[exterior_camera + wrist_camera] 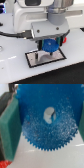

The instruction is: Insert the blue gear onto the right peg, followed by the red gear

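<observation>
My claw (48,42) is clamped on the blue gear (49,46), holding it just above the grey plate (35,59) w/ the black rim, near the plate's far edge. In the exterior view the gear hangs under my fingers, teeth showing at its lower edge, over the plate's middle-right part. Can't make out the right peg from here, too small & blurry. Wrist view: blue gear (47,118) fills most of the pic, centre hole bright, teeth clear along the rim. The green pad of one of my fingers sits beside it, and a bit of the red gear (4,164) peeks in at the corner, red dots only, apart from the blue one. White table (15,72) all round the plate.
</observation>
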